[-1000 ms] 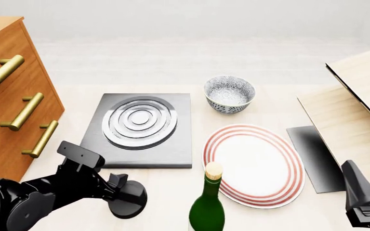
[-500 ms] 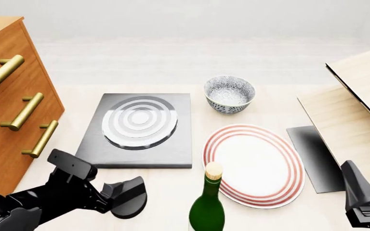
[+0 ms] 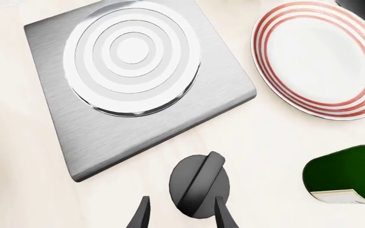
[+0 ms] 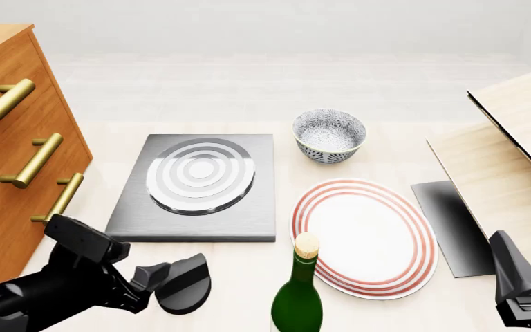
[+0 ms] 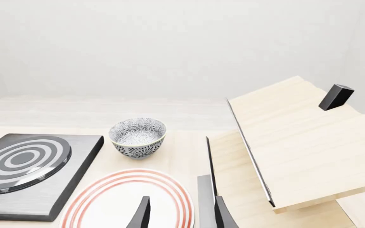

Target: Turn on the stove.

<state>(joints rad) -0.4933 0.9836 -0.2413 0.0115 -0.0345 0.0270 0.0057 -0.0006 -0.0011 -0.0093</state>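
The stove is a flat dark-grey hotplate (image 4: pixel 201 185) with pale concentric rings, also seen in the left wrist view (image 3: pixel 138 80). Its separate black oval knob (image 4: pixel 186 286) lies on the table just in front of it, ridge up (image 3: pixel 199 186). My left gripper (image 4: pixel 152 283) sits at the knob's near-left side and is open. In the wrist view its fingertips (image 3: pixel 181 216) straddle the knob's near end. My right gripper (image 5: pixel 181 216) is open with nothing in it, low at the table's near right (image 4: pixel 516 273).
A green bottle (image 4: pixel 298 294) stands right of the knob. A red-striped plate (image 4: pixel 364 237) and a patterned bowl (image 4: pixel 328 135) lie to the stove's right. A wooden drawer unit (image 4: pixel 16 152) stands on the left. A wooden box with a raised lid (image 4: pixel 514 152) and a dark slab (image 4: pixel 450 225) are on the right.
My left gripper has drawn back from over the knob toward the near left, uncovering its ridge. The burner rings look lighter than a second ago. The right arm has stayed still.
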